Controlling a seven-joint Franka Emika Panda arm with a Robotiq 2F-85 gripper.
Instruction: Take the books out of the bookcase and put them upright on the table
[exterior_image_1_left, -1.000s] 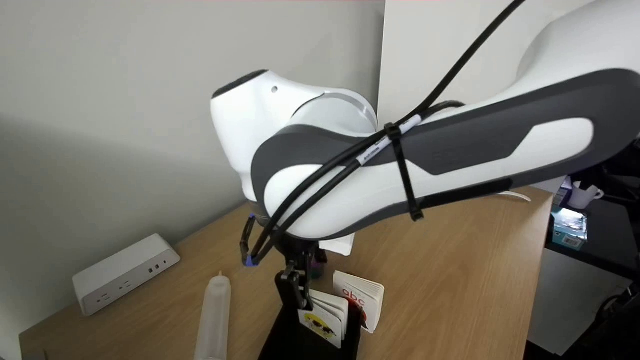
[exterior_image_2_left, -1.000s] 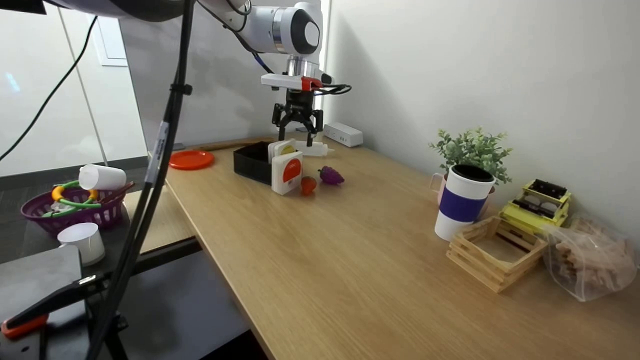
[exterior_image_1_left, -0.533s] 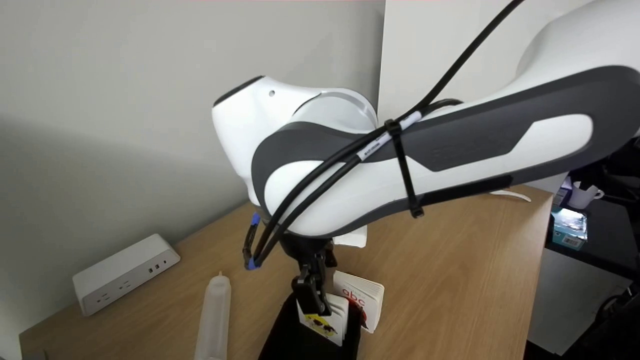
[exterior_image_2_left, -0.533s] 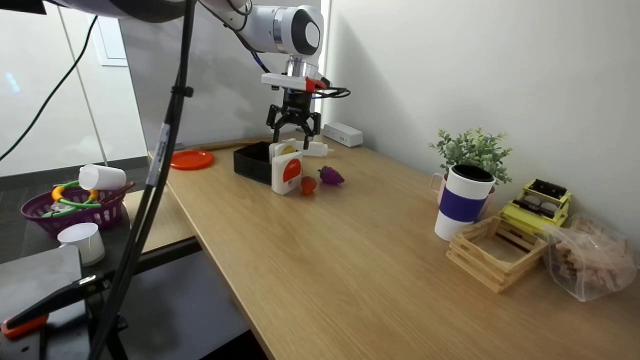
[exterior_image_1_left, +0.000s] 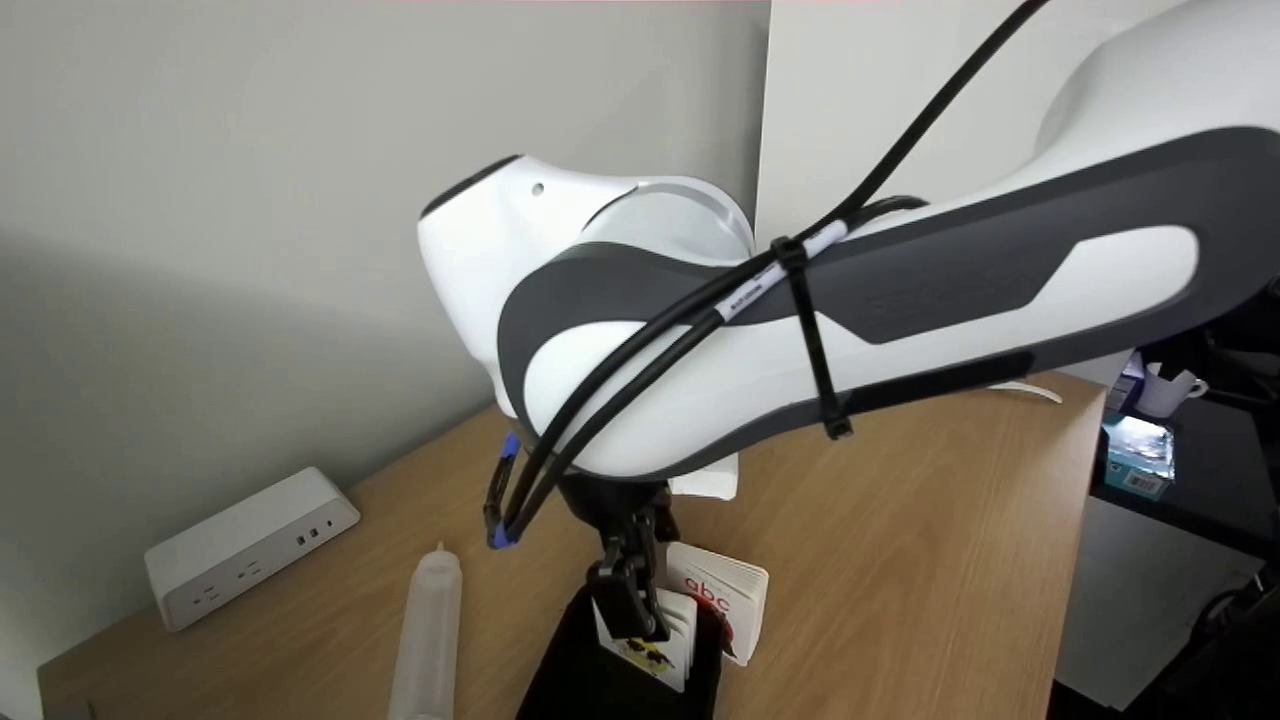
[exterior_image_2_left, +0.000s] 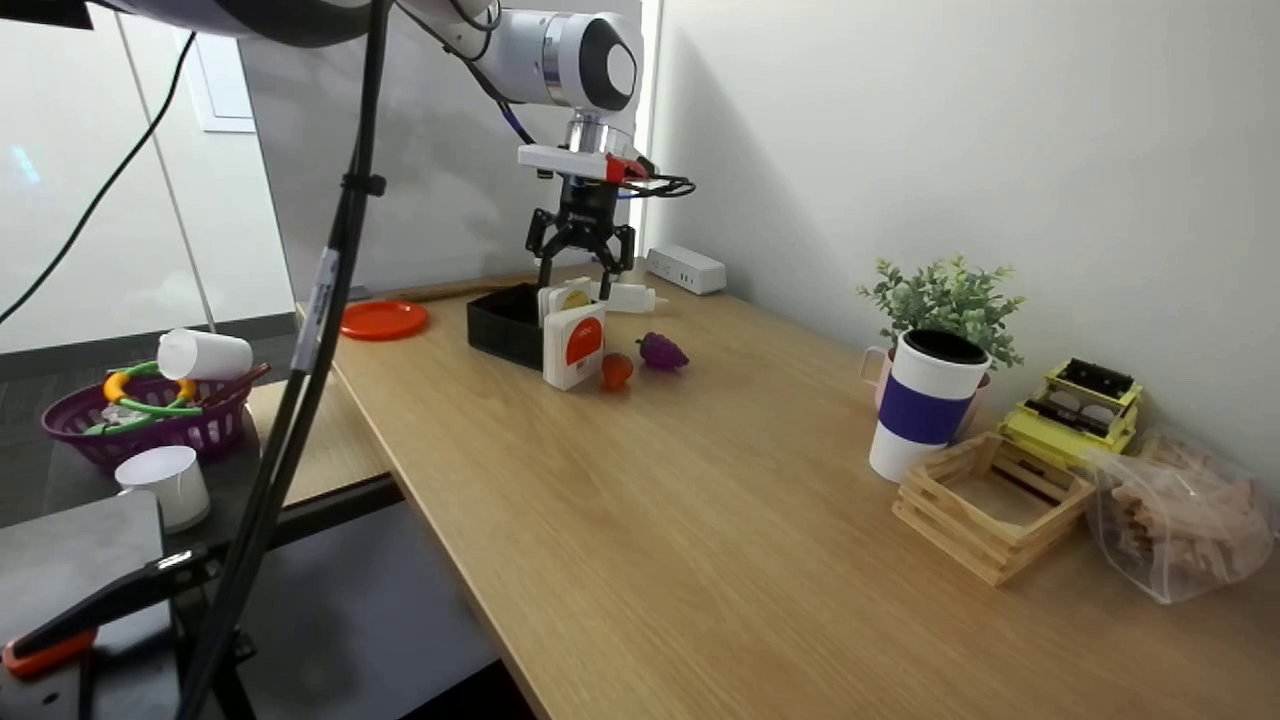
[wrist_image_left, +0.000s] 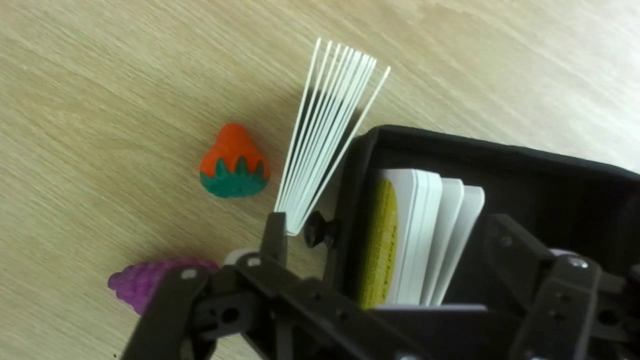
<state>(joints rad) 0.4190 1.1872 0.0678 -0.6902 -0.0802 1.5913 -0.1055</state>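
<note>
Black bookcase (exterior_image_2_left: 504, 333) on the worktop (exterior_image_2_left: 700, 500); inner book (wrist_image_left: 420, 235), white with a yellow patch, standing in it; abc book (exterior_image_1_left: 715, 603) upright on the worktop just outside. Jaws spread wide, the inner book between them in the wrist view.

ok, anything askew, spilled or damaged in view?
No spill or damage visible. Mildly odd: off the table, a white cup lies on its side on the purple basket rather than upright. The abc book stands upright, but its pages splay unevenly.
</note>
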